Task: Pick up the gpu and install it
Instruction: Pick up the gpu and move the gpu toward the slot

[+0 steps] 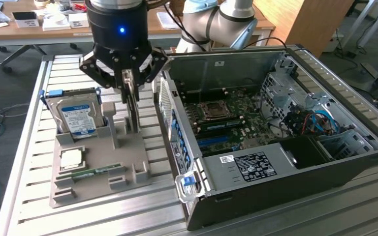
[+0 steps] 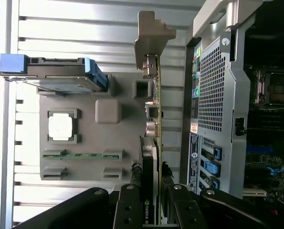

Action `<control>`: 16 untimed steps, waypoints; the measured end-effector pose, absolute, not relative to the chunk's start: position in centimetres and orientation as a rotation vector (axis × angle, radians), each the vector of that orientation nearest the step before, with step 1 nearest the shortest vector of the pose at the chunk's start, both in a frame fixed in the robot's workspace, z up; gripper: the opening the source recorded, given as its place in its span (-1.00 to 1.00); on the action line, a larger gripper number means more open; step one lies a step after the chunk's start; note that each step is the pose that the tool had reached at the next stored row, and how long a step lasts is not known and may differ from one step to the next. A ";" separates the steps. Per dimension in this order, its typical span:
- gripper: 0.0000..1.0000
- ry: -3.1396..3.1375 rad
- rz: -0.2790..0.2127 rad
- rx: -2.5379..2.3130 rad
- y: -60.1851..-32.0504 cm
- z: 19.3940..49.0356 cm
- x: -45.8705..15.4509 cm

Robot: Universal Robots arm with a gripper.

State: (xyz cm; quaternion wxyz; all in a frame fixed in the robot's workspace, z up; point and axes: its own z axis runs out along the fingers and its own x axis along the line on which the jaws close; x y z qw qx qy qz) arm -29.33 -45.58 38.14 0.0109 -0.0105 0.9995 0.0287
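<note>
The gpu (image 1: 132, 110) stands on edge, a thin dark card hanging straight down from my gripper (image 1: 129, 86) over the grey parts holder (image 1: 90, 189). Its lower edge is level with the holder's slot; I cannot tell whether it still sits in it. In the wrist view the gpu (image 2: 154, 119) runs edge-on away from the gripper (image 2: 152, 191), with its metal end bracket (image 2: 151, 31) at the far end. A black finger (image 2: 127, 205) is at each face of the card, and the gripper is opening.
The holder also carries a silver hard drive (image 1: 77, 115), a CPU (image 1: 71, 158) and a green memory stick (image 1: 97, 172). The open computer case (image 1: 261, 196) lies close on the exterior view's right, motherboard (image 1: 228, 118) exposed. Its perforated rear panel (image 2: 213, 95) is near the card.
</note>
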 end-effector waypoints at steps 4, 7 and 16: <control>-0.47 3.118 0.090 -0.033 -45.6 39.4 -29.3; -0.47 3.118 0.090 -0.033 -45.6 40.2 -29.3; -0.47 3.118 0.090 -0.033 -45.6 41.2 -29.3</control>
